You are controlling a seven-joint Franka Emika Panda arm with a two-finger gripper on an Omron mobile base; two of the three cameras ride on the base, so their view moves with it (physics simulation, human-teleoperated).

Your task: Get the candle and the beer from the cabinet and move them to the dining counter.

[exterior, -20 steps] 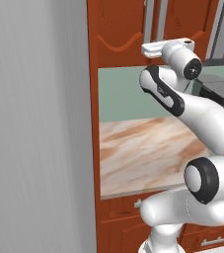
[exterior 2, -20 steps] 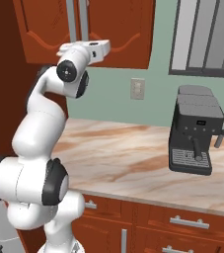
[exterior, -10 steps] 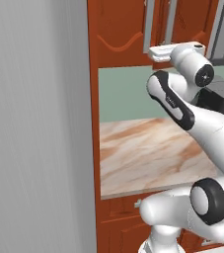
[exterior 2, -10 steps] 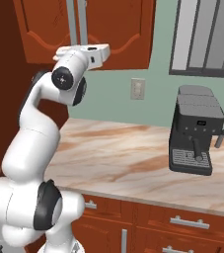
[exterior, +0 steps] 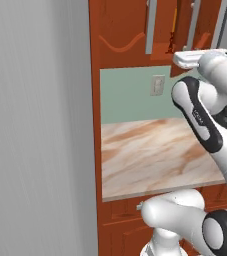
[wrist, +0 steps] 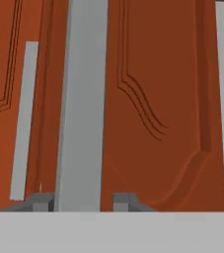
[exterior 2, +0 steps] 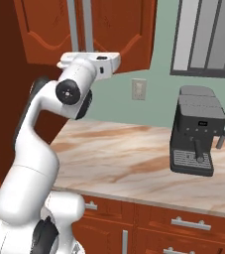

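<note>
Candle (exterior: 173, 31) in cabinet (exterior: 125, 30), above countertop (exterior: 150, 152).

The cabinet (wrist: 153, 99) is smooth reddish wood (matt). Its handle (wrist: 81, 104) looks dull grey metal. The countertop (exterior 2: 134, 154) is polished marble.

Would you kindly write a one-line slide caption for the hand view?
Gripper fingertips straddling the grey bar handle of the reddish-brown cabinet door, jaws slightly apart.

Arm (exterior 2: 32, 149): glossy white rounded links, dark grey-black joint rings and end caps (one long black band along a link); flat white hand (exterior 2: 91, 59), small dark fingertips (wrist: 42, 201).
</note>
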